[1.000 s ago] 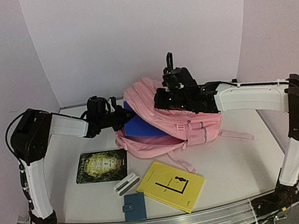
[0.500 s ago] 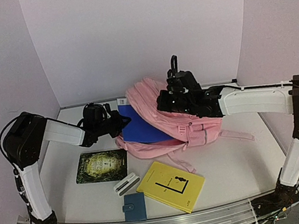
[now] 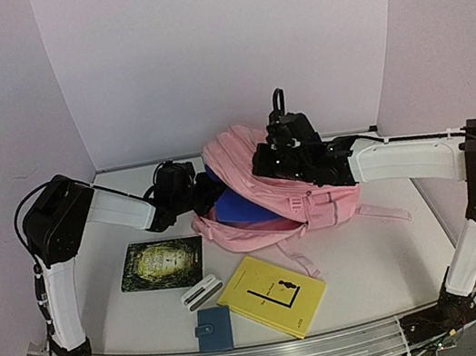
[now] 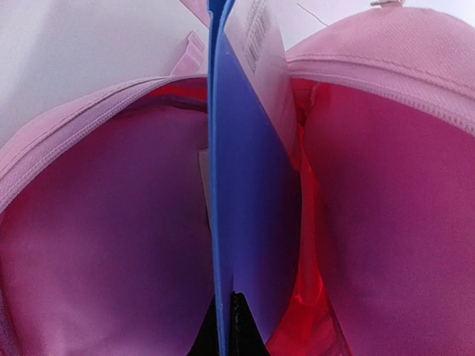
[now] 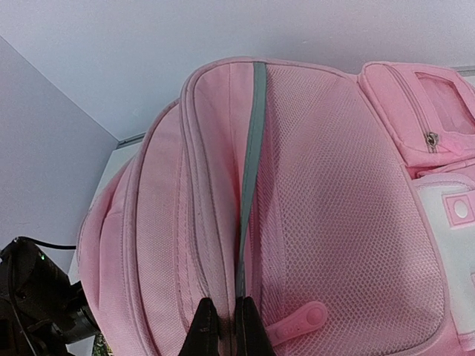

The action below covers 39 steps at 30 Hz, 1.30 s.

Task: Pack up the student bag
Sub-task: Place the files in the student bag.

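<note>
The pink student bag (image 3: 302, 199) lies at the middle back of the table with its mouth open to the left. A thin blue book (image 3: 241, 207) sticks half out of that mouth. My left gripper (image 3: 197, 194) is shut on the blue book's edge (image 4: 223, 245) and holds it on edge inside the bag's pink interior (image 4: 111, 245). My right gripper (image 3: 282, 154) sits on top of the bag, shut on a fold of pink fabric beside the grey trim strip (image 5: 249, 193). The bag's mesh pocket (image 5: 349, 222) fills the right wrist view.
On the table in front of the bag lie a dark green book (image 3: 162, 263), a yellow book (image 3: 273, 295), a small white case (image 3: 201, 292) and a blue wallet (image 3: 213, 329). A pink strap (image 3: 382, 210) trails to the right. White walls enclose the back and sides.
My left gripper has pushed the blue book to the right, deeper into the bag's mouth, so less of it shows. The bag's top flap has shifted slightly to the right.
</note>
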### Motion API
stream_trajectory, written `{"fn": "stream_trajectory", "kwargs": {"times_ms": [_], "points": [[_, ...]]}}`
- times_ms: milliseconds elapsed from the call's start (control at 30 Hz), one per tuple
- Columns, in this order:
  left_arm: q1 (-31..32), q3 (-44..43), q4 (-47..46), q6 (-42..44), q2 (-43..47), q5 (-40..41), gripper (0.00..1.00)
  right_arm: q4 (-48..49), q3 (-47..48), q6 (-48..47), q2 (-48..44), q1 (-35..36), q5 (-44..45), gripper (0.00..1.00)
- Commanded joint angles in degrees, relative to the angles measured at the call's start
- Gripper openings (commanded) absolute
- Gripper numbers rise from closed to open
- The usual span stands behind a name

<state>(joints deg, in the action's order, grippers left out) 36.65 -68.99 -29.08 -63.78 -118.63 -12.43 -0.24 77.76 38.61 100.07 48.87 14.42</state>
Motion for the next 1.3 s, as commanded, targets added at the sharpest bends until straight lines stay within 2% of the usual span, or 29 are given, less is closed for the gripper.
{"fn": "stream_trajectory", "kwargs": {"times_ms": [0,67,167,267,333,433,500,567,700,733,1000,1267], "points": [[1.92,-3.73,2.08,3.37,-1.09,1.71,0.00,9.99,2.35,1.35,-2.67,1.09,-1.15,0.00],[1.87,-2.84,4.24,5.81,0.53,2.91,0.04,10.00,2.14,1.18,-3.08,1.07,-0.88,0.00],[1.88,-2.42,9.27,10.74,3.82,4.08,0.24,9.98,1.72,0.97,-3.71,1.11,-0.50,0.00],[1.85,-1.30,12.41,13.84,6.79,3.97,0.37,9.99,1.21,0.87,-4.22,1.05,-0.13,0.00],[1.77,-0.34,12.80,14.67,8.30,2.00,0.42,9.99,0.93,0.82,-4.41,1.06,0.05,0.00],[1.84,0.29,11.98,13.84,8.89,-3.58,0.44,9.99,0.86,0.80,-4.40,1.09,0.11,0.00],[1.84,1.00,10.01,11.80,8.49,-7.03,0.44,9.99,1.05,0.84,-4.42,1.10,0.01,0.00],[1.84,1.67,8.14,10.13,8.08,-9.49,0.39,9.99,1.08,0.85,-4.53,1.05,0.00,0.00],[1.80,4.07,3.83,6.98,9.33,-11.08,0.06,9.96,0.55,0.85,-5.17,1.10,0.60,0.00],[1.80,4.63,3.46,6.65,10.13,-10.43,0.01,9.97,0.23,0.86,-5.43,1.09,0.87,0.00],[0.50,11.70,-6.64,-0.06,18.60,-5.46,0.00,9.97,-1.59,1.30,-7.75,1.09,2.27,0.00],[0.40,12.77,-13.85,-5.10,20.40,-3.59,0.00,9.99,-1.90,1.59,-8.30,1.06,2.32,0.00]]}}
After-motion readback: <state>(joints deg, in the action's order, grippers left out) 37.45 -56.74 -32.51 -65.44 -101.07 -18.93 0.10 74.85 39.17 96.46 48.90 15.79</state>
